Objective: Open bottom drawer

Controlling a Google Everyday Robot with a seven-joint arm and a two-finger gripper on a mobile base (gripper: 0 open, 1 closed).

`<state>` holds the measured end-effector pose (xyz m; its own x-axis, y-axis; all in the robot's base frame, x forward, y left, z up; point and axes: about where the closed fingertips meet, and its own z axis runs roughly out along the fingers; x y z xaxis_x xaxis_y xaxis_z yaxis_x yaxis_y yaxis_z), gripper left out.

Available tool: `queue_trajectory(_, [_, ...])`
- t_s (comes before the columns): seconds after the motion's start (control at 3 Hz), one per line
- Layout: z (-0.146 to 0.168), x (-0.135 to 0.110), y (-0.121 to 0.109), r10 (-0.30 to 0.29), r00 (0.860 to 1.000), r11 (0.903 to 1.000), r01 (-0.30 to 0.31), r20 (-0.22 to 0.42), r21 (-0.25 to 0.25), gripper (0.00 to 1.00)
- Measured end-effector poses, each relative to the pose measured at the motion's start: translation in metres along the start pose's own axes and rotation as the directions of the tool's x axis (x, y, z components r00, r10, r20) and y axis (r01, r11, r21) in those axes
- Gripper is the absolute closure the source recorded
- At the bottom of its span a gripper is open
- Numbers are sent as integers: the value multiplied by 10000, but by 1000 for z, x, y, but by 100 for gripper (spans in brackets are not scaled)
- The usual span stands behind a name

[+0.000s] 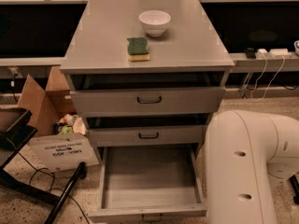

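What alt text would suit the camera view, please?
The bottom drawer of a grey cabinet is pulled open and empty; a white bowl and green sponge sit on top. The robot's white arm fills the lower right, claw out of view.

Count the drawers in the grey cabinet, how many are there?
3. The top drawer sits under the tabletop, the middle drawer below it, the bottom drawer lowest, pulled open. The pincer is out of view; only the white arm shows, lower right.
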<state>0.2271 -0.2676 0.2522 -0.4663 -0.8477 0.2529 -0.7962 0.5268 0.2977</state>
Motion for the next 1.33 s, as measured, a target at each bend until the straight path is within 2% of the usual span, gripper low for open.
queue_trajectory(0.33, [-22,-34,-24,-1198,9899,9893,1126,753,927,35])
queue_trajectory(0.67, [-26,-72,-49,-2369,9607,9614,2104,1445,1771,11])
queue_trajectory(1.0, [-25,-103,-80,-3362,9259,9202,2840,1721,2695,0])
queue_trajectory(1.33, [-21,-123,-101,-3801,9094,8922,3123,1688,3263,0])
